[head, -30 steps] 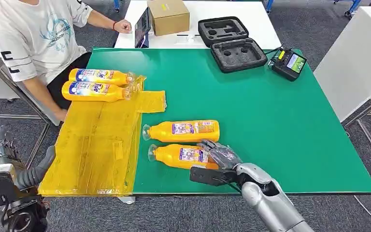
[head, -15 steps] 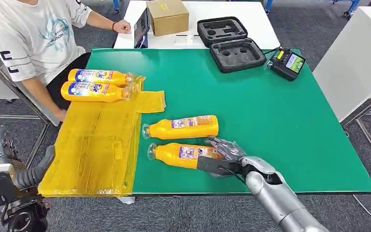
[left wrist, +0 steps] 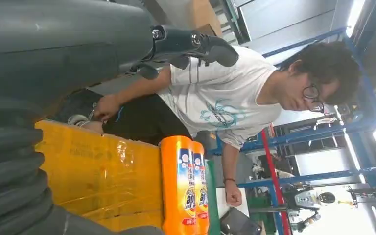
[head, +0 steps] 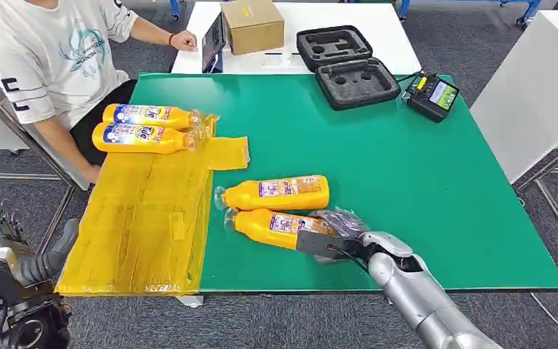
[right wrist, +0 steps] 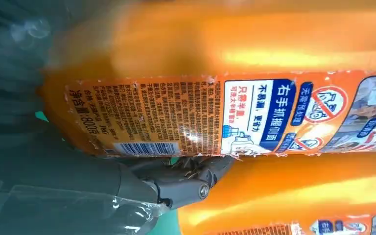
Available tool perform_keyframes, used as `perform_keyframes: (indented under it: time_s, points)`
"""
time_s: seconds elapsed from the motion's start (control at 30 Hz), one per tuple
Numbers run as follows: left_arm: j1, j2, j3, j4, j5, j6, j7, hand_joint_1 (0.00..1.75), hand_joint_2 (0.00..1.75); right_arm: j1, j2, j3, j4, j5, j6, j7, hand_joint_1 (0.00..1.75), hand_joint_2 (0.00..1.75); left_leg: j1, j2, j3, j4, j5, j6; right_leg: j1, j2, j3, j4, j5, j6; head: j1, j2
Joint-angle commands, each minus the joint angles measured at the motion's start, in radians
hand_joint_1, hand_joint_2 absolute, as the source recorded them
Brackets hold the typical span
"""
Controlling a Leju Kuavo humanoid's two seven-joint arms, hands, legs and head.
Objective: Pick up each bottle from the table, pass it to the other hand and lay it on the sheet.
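So the right robot hand [head: 332, 227] is wrapped around the base end of the near bottle [head: 276, 227], down around 6 o'clock on the green surface [head: 407, 182], cap pointing toward 9. The far bottle [head: 275, 193] lies just beside it, maybe touching, so I'd lift straight up rather than drag. Holding it by the end means the cap side will want to droop, so a snug grip and a slow raise seem wise. The left robot hand [head: 3, 229] is raised off the 8 o'clock corner with fingers apart, holding nothing, and it needs to come down to take the neck half. The yellow sheet [head: 145, 218] sits at 9 o'clock, with two bottles [head: 145, 127] already on its far end.
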Motion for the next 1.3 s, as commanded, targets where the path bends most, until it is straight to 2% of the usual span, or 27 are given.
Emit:
perform_keyframes:
  time_s: [0.03, 0.17, 0.27, 0.4, 0.53, 0.63, 1.03, 1.13, 1.2, 1.3]
  points:
    - [-0.025, -0.017, 0.011, 0.036, -0.002, -0.006, 0.000, 0.00, 1.75, 0.023, 0.036, -0.005, 0.027, -0.039, -0.006, -0.062, 1.71, 1.75, 0.001, -0.001, 0.003, -0.001, -0.001, -0.001, 0.000, 0.000, 0.003, -0.001, -0.001, -0.001, 0.000, 0.000]
    - [-0.033, -0.030, -0.011, 0.045, 0.012, -0.035, -0.017, 0.00, 1.75, 0.073, 0.077, -0.043, -0.107, -0.171, -0.014, -0.308, 1.75, 1.75, 0.001, -0.002, 0.003, -0.001, -0.001, -0.001, 0.001, 0.000, 0.003, -0.001, -0.001, -0.001, 0.000, 0.000]
    - [-0.020, -0.036, -0.026, 0.030, 0.053, -0.057, -0.014, 0.00, 1.75, 0.097, 0.130, -0.069, -0.186, -0.256, -0.031, -0.389, 1.71, 1.75, 0.000, -0.001, 0.002, 0.000, -0.002, -0.002, 0.000, 0.000, 0.002, 0.000, -0.002, -0.001, 0.000, 0.000]
    - [0.060, -0.068, -0.017, -0.056, 0.101, -0.085, -0.025, 0.00, 1.75, 0.111, 0.186, -0.089, -0.222, -0.327, -0.072, -0.405, 1.75, 1.75, 0.000, 0.001, 0.000, 0.000, -0.002, -0.001, 0.001, 0.003, -0.001, 0.000, -0.002, -0.001, 0.000, 0.000]
    - [0.074, -0.073, -0.016, -0.077, 0.101, -0.086, -0.025, 0.00, 1.75, 0.110, 0.184, -0.084, -0.217, -0.330, -0.078, -0.403, 1.75, 1.75, 0.000, 0.001, -0.001, 0.000, -0.002, -0.001, 0.001, 0.001, -0.002, 0.000, -0.002, -0.001, 0.000, 0.000]
    - [0.104, -0.092, -0.013, -0.133, 0.114, -0.093, -0.040, 0.00, 1.75, 0.125, 0.222, -0.112, -0.220, -0.358, -0.125, -0.395, 1.75, 1.75, 0.001, 0.000, -0.003, 0.000, -0.002, -0.001, 0.001, 0.000, -0.003, 0.000, -0.002, -0.001, 0.000, 0.000]
    - [0.127, -0.113, 0.045, -0.230, 0.201, -0.082, -0.067, 0.00, 1.75, 0.121, 0.233, -0.112, -0.191, -0.380, -0.147, -0.379, 1.75, 1.75, 0.000, 0.000, -0.003, 0.000, -0.002, -0.001, 0.000, 0.001, -0.003, 0.000, -0.002, -0.001, 0.000, 0.000]
    - [0.133, -0.112, 0.025, -0.214, 0.253, -0.170, -0.019, 0.00, 1.75, 0.141, 0.241, -0.121, -0.187, -0.407, -0.171, -0.400, 1.75, 1.75, 0.000, -0.001, -0.003, -0.001, -0.001, -0.001, 0.000, 0.000, -0.003, 0.000, -0.002, -0.001, 0.000, 0.000]
    - [0.130, -0.101, -0.034, -0.176, 0.282, -0.277, 0.037, 0.00, 1.75, 0.168, 0.253, -0.126, -0.186, -0.434, -0.183, -0.435, 1.75, 1.75, 0.000, -0.001, -0.001, -0.001, -0.002, -0.001, 0.000, 0.000, -0.001, -0.001, -0.002, -0.001, 0.000, 0.000]
    - [0.087, -0.076, -0.117, -0.091, 0.286, -0.345, 0.080, 0.00, 1.75, 0.167, 0.283, -0.094, -0.133, -0.443, -0.197, -0.488, 1.75, 1.75, 0.000, -0.002, -0.001, -0.002, -0.001, -0.001, 0.000, -0.001, -0.001, -0.001, -0.002, -0.001, 0.000, 0.000]
